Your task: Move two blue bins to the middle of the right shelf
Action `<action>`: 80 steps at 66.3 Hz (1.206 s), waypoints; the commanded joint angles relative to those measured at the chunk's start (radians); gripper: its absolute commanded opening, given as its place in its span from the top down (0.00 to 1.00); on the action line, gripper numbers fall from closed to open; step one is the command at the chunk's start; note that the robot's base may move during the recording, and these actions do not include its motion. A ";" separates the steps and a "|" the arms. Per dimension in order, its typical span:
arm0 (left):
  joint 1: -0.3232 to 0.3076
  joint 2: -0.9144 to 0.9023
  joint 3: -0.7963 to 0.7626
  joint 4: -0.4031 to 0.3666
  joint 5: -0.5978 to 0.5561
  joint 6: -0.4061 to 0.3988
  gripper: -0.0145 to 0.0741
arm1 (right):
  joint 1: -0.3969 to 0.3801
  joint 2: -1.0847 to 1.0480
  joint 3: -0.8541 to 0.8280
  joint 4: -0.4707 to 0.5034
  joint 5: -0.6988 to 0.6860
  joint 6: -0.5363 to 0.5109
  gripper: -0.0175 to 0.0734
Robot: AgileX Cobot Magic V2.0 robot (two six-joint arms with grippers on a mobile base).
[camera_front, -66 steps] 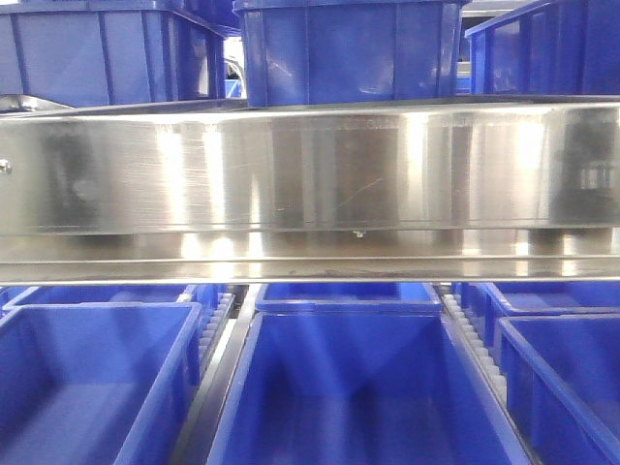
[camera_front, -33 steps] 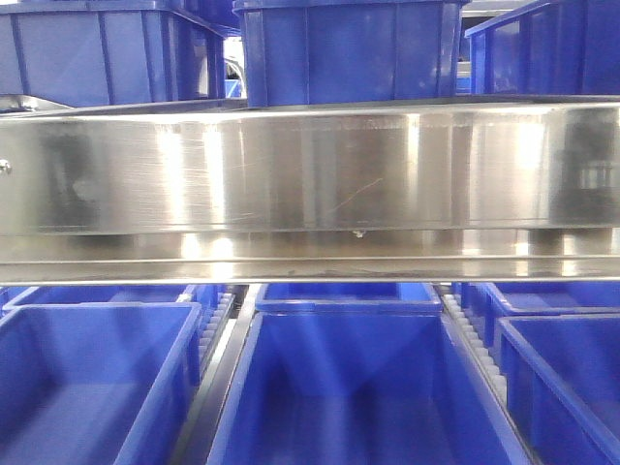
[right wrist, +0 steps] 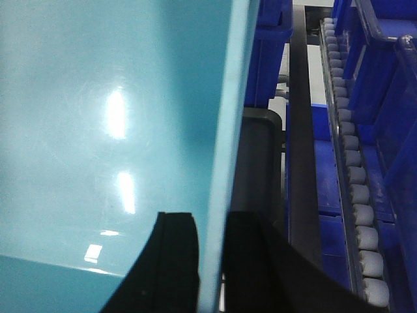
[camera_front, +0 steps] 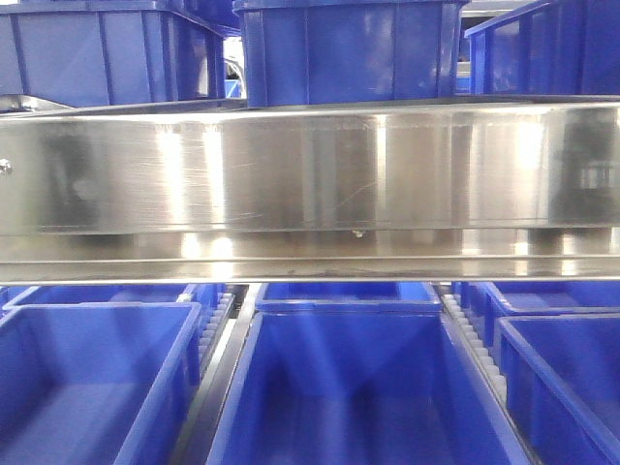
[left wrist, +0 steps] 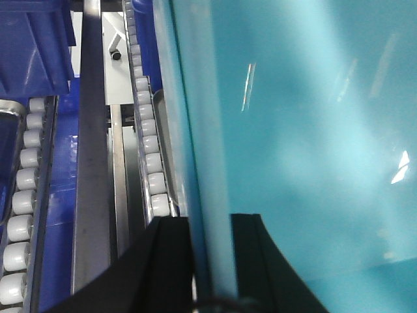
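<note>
Front view: wide steel shelf beam (camera_front: 310, 174) spans the whole frame and blocks everything behind it. Three blue bins stand above the beam, left (camera_front: 97, 53), centre (camera_front: 349, 48) and right (camera_front: 552, 48). Three more open bins sit below the beam, left (camera_front: 87, 378), centre (camera_front: 358, 387) and right (camera_front: 562, 378), with white roller strips (camera_front: 475, 349) between them. No arm or gripper shows here, so it can't be told which of the bins below the beam is the held one. Wrist views only: gripped bin (left wrist: 306, 130), reading teal in these cameras, fills most of both frames (right wrist: 98, 130). Left wrist: a roller track (left wrist: 146, 143) runs just beside the bin wall, then a dark rail (left wrist: 91, 163), then a second roller track (left wrist: 23, 195) and another blue bin (left wrist: 32, 45). Right wrist: a dark rail (right wrist: 300, 150), a roller track (right wrist: 355, 182) and neighbour bins (right wrist: 391, 85) lie alongside. Left gripper (left wrist: 210, 261) has its black fingers (left wrist: 166, 261) on both sides of the bin wall, clamped on it. Right gripper (right wrist: 212, 261) is clamped the same way on the opposite wall, fingers (right wrist: 176, 261) pressed against it. The beam is not visible in either wrist view.
</note>
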 commanded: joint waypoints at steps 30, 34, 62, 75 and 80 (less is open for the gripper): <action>-0.011 -0.010 -0.019 -0.022 -0.129 0.015 0.96 | 0.005 -0.013 -0.015 0.062 -0.088 -0.019 0.99; -0.011 -0.004 -0.019 -0.022 -0.149 0.015 0.96 | 0.005 -0.013 -0.015 0.062 -0.088 -0.019 0.99; -0.011 0.030 -0.019 -0.022 -0.215 0.015 0.96 | 0.005 -0.013 -0.015 0.062 -0.088 -0.019 0.99; -0.011 0.030 -0.019 -0.022 -0.218 0.015 0.96 | 0.005 -0.013 -0.015 0.062 -0.088 -0.019 0.99; -0.011 0.030 -0.019 -0.022 -0.219 0.015 0.96 | 0.005 -0.013 -0.015 0.062 -0.088 -0.019 0.99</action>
